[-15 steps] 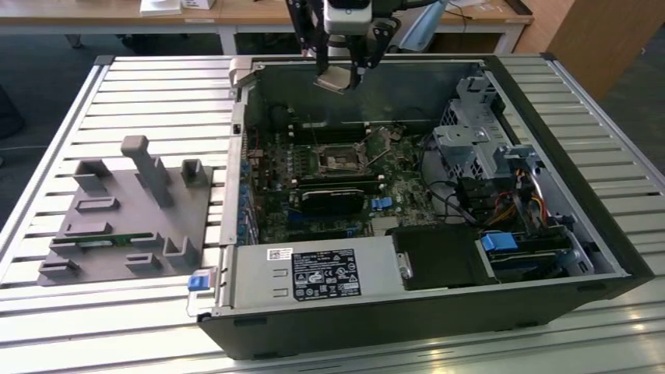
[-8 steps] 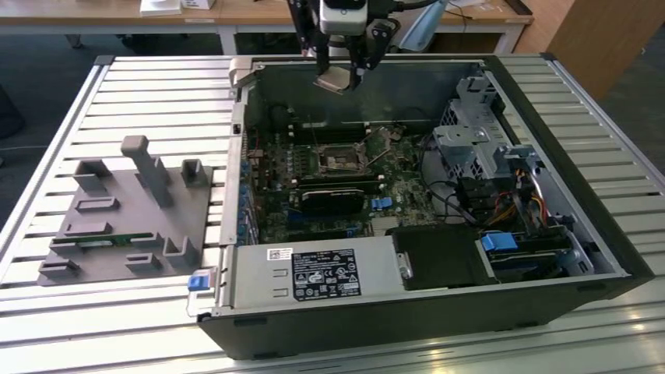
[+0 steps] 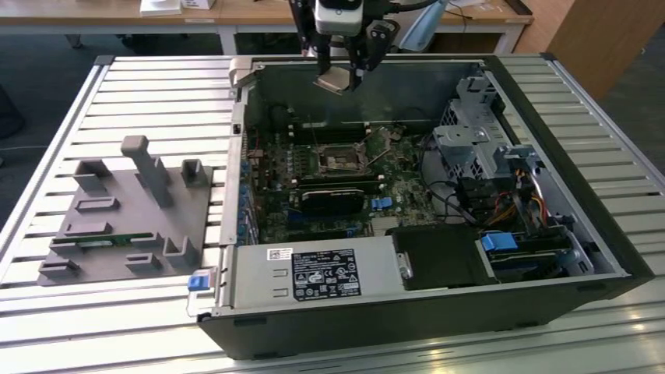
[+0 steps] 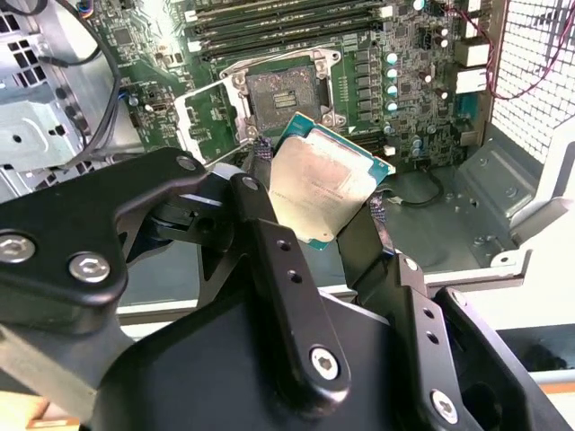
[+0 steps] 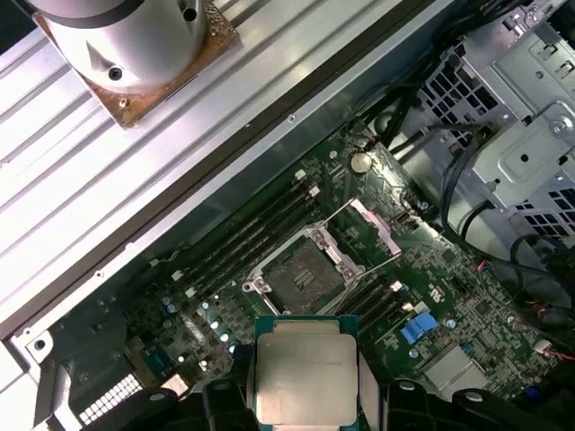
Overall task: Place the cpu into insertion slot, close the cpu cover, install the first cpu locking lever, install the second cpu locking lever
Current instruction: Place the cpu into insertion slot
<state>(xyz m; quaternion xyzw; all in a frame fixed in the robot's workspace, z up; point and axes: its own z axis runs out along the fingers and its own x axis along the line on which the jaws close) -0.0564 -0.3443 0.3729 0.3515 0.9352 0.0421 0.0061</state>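
A white label [image 3: 322, 274] with black print is seen on the silver box at the near edge of the open computer case [image 3: 416, 331] in the exterior view; its print is too small to be read. The case is laid on its side on a slatted metal tabletop [image 3: 156, 93]; a grey moulded fixture [image 3: 124, 218] is set on the tabletop toward the exterior view's left, close beside the case. Inside the case a green motherboard [image 3: 311, 214] is exposed, with a silver drive cage [image 3: 468, 140] and bundled cables [image 3: 509, 206] toward the exterior view's right.

The cpu [image 3: 332, 81] is clamped by the pincer [image 3: 340, 76]; in the second wrist view the cpu [image 4: 328, 180] is gripped at 2 opposite edges by the 2 black fingers [image 4: 269, 260], its pale metal top turned to the camera and its green edge visible. In the exterior view the chip is held tilted, high over the far wall of the case.

The insertion slot [image 3: 341, 158] lies on the motherboard, well apart from the chip; in both wrist views the insertion slot [image 4: 281, 90] [image 5: 301, 277] is seen bare, with a dark centre and nothing across the way to it. The cpu cover [image 4: 184, 126] [image 5: 375, 226] is swung up beside the slot; long black memory strips [image 5: 260, 229] are ranged along the slot's other side.
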